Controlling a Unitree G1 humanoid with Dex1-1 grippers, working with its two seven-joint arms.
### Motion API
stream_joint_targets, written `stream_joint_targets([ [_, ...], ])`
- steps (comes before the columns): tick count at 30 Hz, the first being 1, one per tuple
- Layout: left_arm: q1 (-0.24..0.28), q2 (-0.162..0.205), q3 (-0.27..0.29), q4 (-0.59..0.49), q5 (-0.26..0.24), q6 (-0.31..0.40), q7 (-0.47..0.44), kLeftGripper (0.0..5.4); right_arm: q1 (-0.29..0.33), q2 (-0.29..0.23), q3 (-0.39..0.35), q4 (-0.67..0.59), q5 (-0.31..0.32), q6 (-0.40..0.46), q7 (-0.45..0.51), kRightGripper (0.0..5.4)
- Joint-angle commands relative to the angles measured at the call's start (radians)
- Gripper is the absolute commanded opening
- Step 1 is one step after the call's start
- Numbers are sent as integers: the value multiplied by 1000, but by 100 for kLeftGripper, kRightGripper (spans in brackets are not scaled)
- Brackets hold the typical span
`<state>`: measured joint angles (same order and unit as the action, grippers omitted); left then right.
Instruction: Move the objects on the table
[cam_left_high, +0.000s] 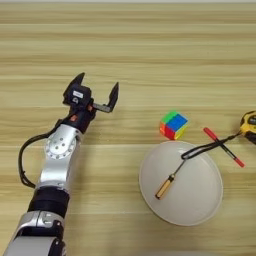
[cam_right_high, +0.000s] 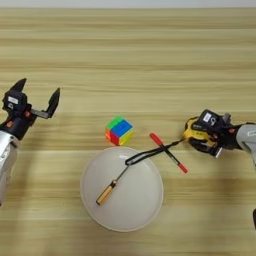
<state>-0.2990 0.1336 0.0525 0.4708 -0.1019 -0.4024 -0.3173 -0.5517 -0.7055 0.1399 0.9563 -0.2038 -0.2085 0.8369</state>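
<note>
1. Plate (cam_right_high: 145, 210): a round, pale, shallow dish on the near middle of the table. It holds the thin tool (cam_right_high: 111, 189), whose tan wooden handle lies on the plate's floor with the dark shaft slanting up toward the far right rim.
2. Strap (cam_right_high: 150, 152): a black cord running from the plate's far rim, where its looped end lies close to the tool's tip, across to the tape measure (cam_right_high: 194, 133).
3. Red pen (cam_right_high: 168, 152): lies on the bare wood just right of the plate, crossed by the strap.
4. Puzzle cube (cam_right_high: 119, 131): multicolour, standing on the table just beyond the plate's far rim, apart from the pen.
5. Right gripper (cam_right_high: 204, 136): at the right side of the table, its black fingers closed around the yellow-black tape measure.
6. Left gripper (cam_left_high: 96, 91): at the left, well apart from all the objects, its two black fingers spread wide with nothing between them.
7. Table (cam_left_high: 150, 50): light-brown top with horizontal wood-grain stripes, filling the view; the far half is bare wood.
</note>
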Motion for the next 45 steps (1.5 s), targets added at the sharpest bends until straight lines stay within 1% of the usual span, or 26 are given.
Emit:
stream_joint_targets([
  [1, -9, 7, -1, 0, 5, -9, -1, 540, -34, 8, 34, 35, -45, -18, -42, 430],
  [4, -9, 8, 0, 0, 4, -9, -1, 540, -39, 18, 57, 56, -73, -23, -68, 430],
  [9, -9, 8, 0, 3, 4, -10, -2, 540, -46, 33, 83, 82, -100, -29, -93, 430],
  [18, -10, 9, 1, 5, 3, -12, -3, 540, -49, 58, 98, 100, -111, -31, -98, 430],
  [26, -9, 11, 2, 6, 2, -13, -5, 540, -50, 70, 103, 122, -111, -31, -92, 430],
  [27, -9, 11, 2, 6, 2, -13, -5, 540, -50, 71, 103, 123, -110, -30, -91, 467],
  [29, -9, 11, 2, 6, 2, -13, -5, 540, -50, 72, 103, 127, -110, -31, -90, 497],
  [33, -9, 10, 2, 6, 2, -13, -4, 540, -52, 73, 100, 131, -109, -34, -96, 537],
  [43, -10, 8, 0, 5, 4, -12, -1, 540, -75, 65, 63, 104, -82, -54, -115, 537],
  [45, -10, 7, -1, 5, 5, -12, -1, 540, -78, 59, 66, 93, -91, -58, -130, 537],
])
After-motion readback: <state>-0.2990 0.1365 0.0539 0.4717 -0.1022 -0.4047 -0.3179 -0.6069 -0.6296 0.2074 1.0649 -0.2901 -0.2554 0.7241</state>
